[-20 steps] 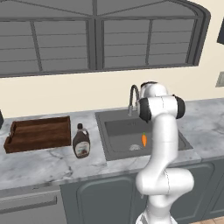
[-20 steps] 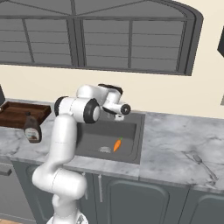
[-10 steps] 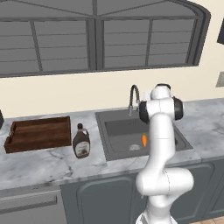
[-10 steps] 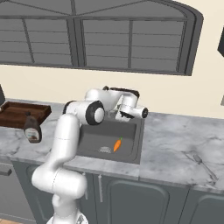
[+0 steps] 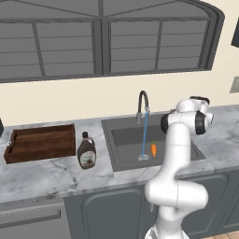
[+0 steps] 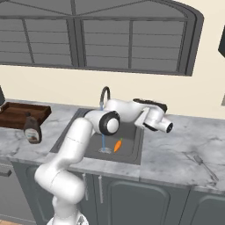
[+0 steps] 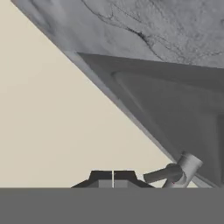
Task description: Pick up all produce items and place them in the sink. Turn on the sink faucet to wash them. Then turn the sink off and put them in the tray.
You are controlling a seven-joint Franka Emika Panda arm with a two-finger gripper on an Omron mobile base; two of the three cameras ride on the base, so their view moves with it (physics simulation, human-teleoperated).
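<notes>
The small orange tapered carrot (image 5: 153,150) lies on the floor of the large rectangular dark-grey metal sink (image 5: 127,140), just beside the round drain. A thin blue stream of water (image 5: 144,135) falls from the arched spout of the slim grey metal gooseneck faucet (image 5: 142,105) and lands near the drain, close to the carrot but a little to its side. In the right base view the carrot (image 6: 117,145) is tilted, with the stream next to it.

The pincer (image 7: 113,179) of the white arm is clenched, its 2 dark tips pressed together with nothing between them. In the hand view it is just beside the base of the faucet (image 7: 177,171) and its small side lever, but whether it touches them cannot be told. In the right base view the hand is over the back right corner of the sink, near the cream wall.

The shallow dark-brown wooden tray (image 5: 42,142) stands on the grey marble tabletop (image 5: 46,175), well apart from the sink on its left. 1 brown syrup bottle with a dark cap (image 5: 86,151) stands upright between the tray and the sink.
</notes>
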